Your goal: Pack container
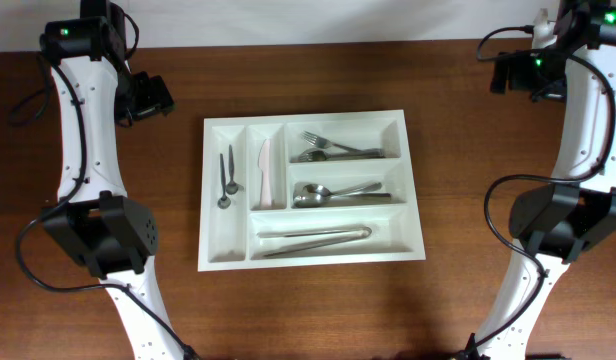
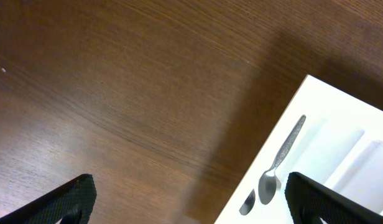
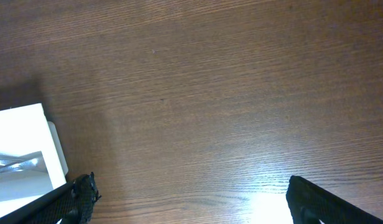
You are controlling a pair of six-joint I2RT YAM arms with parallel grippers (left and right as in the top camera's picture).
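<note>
- The container [image 1: 318, 258], a white cutlery tray, lies flat at the middle of the wooden surface [image 1: 438, 90], squarely between the two arms where either can reach it.
- Its load is sorted by kind. Two small spoons [image 1: 226, 180] lie in the far-left narrow slot, with a white knife [image 1: 263, 172] in the slot beside them.
- Forks [image 1: 333, 150] fill the far short bay and larger spoons [image 1: 333, 193] the short bay below it. The tongs [image 1: 313, 240], too long for any other slot, lie lengthwise in the near bay.
- The left claw [image 2: 191, 196] hangs over bare wood at the far left of the tray. Its fingers are spread wide with nothing between them.
- The right claw [image 3: 194, 196] hovers at the far right corner, likewise spread wide and empty, with only an edge of the tray in its view.
- No loose cutlery shows on the wood, so the packing looks complete or close to it. Both arms appear parked clear of the tray rather than poised to pick.
</note>
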